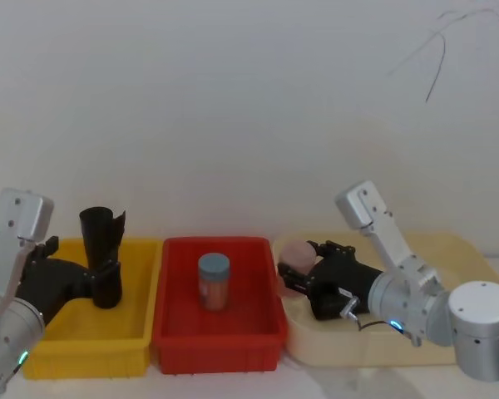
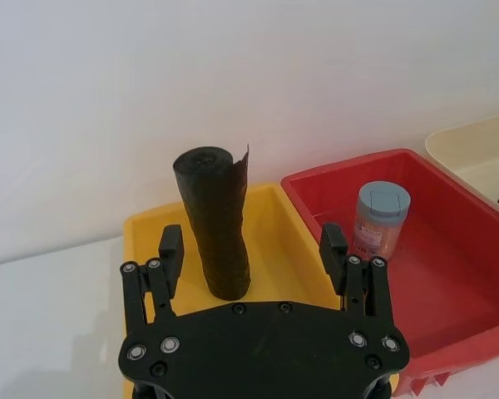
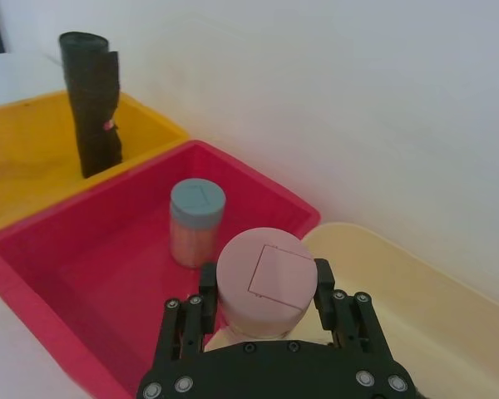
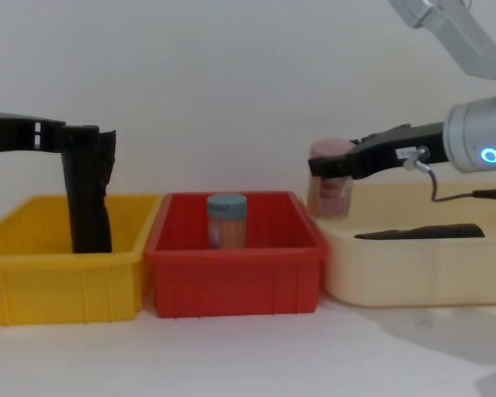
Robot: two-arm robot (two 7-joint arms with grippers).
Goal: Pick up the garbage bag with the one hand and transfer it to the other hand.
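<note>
Left gripper first: fingers spread wide apart, closed on nothing, with the garbage bag standing upright just past them and lined up with the gap. That black roll stands in the yellow bin, toward its far right corner, a loose flap sticking out at its top. In the chest view the gripper reaches in level from 9 o'clock and meets the roll's upper end; whether it touches I cannot tell. Over to the right gripper: clamped on a pink-lidded jar, a finger on each side, holding it in the air above the seam between the red bin and the cream tray. Inside the red bin, dead centre, stands a blue-lidded jar, upright and alone. From that jar the garbage bag sits at 9 o'clock and the held jar at 3 o'clock. A long dark shape lies low in the cream tray; what it is I cannot tell. The three containers stand side by side in a row on a pale table, edges almost touching. Behind them a plain white wall, with thin dark lines up at 1 o'clock.
</note>
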